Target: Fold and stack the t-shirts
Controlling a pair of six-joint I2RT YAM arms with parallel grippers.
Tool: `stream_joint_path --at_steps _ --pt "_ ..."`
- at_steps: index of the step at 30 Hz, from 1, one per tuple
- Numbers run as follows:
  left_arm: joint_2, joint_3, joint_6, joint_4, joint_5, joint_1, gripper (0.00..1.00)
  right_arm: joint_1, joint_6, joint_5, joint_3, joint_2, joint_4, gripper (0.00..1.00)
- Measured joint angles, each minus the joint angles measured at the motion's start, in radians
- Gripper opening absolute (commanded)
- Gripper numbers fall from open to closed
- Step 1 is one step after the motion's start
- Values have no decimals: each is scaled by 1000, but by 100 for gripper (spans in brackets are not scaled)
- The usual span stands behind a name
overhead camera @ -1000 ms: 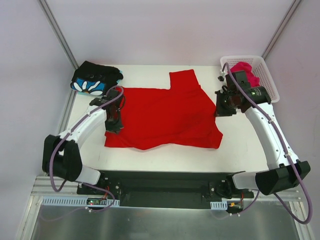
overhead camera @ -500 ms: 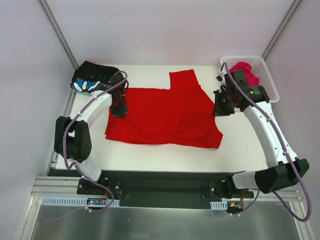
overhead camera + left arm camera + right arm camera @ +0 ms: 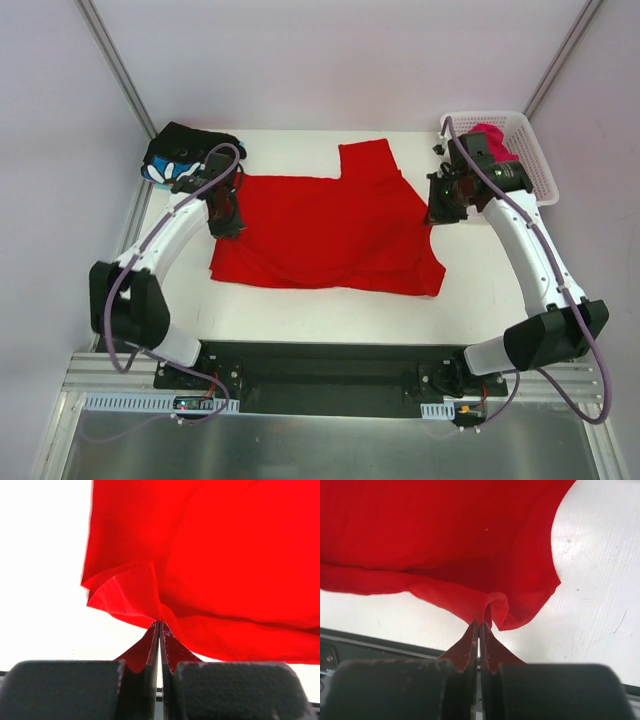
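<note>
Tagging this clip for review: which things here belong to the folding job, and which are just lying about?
Job: red t-shirt, black flower-print t-shirt, pink t-shirt.
Lying about: white lattice basket, which holds the pink one.

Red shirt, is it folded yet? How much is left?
Not yet. The black shirt sits bundled in the far left corner, seemingly done. The red shirt lies spread out, the left gripper and right gripper each shut on an edge. The pink shirt waits in the basket.
</note>
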Motion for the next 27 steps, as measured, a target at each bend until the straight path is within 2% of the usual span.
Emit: stream_joint_path --at_steps 3,7,14,21,27 --pt "-107 -14 0 -36 -31 6 0 -43 2 -6 29 43 8 1" --pt "-209 -20 -1 -74 -61 27 0 -78 3 -11 160 148 6 1" --pt "-229 -39 -6 -121 -77 45 0 -93 2 -18 367 296 -3 1" --pt "-277 -47 -9 -155 -76 45 0 -100 2 -39 366 315 -16 1" --pt "-320 -62 -16 -171 -74 45 0 -100 2 -43 282 270 -18 1"
